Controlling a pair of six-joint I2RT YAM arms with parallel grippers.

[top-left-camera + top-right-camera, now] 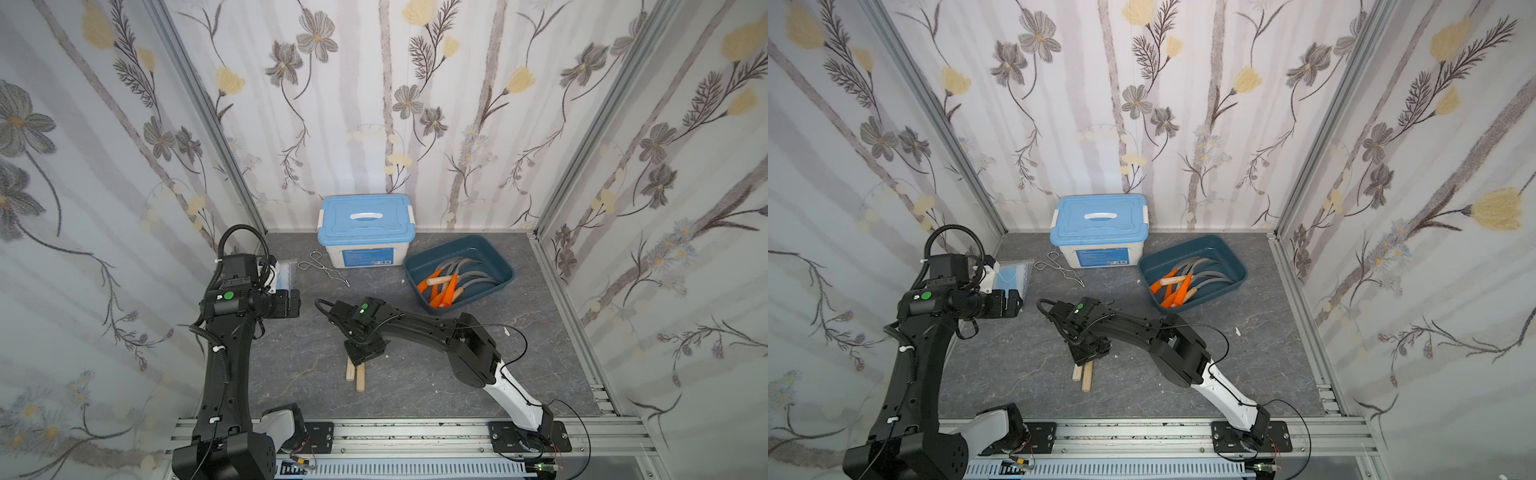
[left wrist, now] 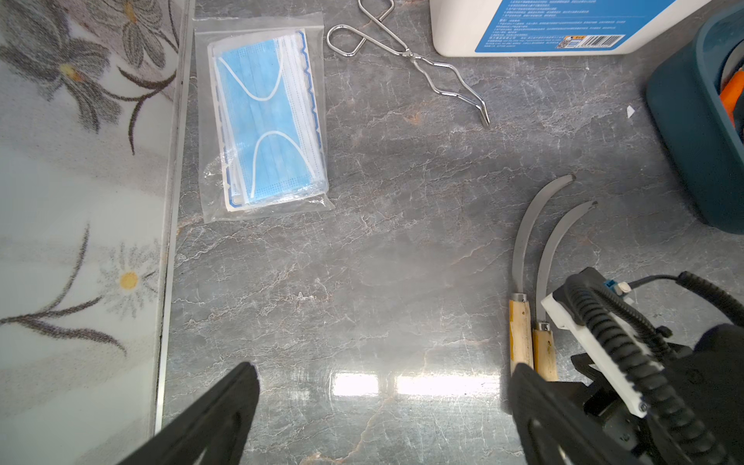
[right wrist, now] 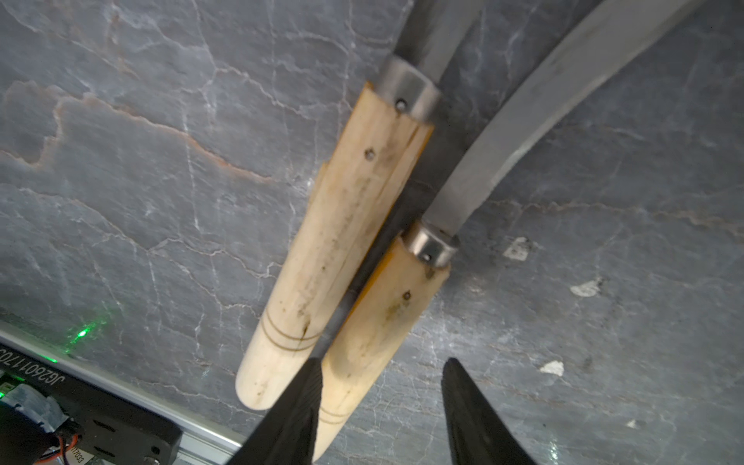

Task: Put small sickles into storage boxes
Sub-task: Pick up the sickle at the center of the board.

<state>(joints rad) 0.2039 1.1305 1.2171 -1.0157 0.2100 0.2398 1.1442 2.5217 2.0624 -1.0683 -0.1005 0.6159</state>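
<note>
2 wooden sickles (image 1: pixel 354 376) lie on the table (image 1: pixel 415 374); the tray (image 1: pixel 492 255) holds other sickles (image 1: pixel 451 282).
At 9 o'clock the left gripper (image 2: pixel 382 366) hangs empty, jaws wide apart. Toward 7 o'clock the right gripper (image 3: pixel 383 360) straddles 1 handle (image 3: pixel 362 330) of that pair, jaws apart, not clamped. The tray sits at 2 o'clock.
</note>
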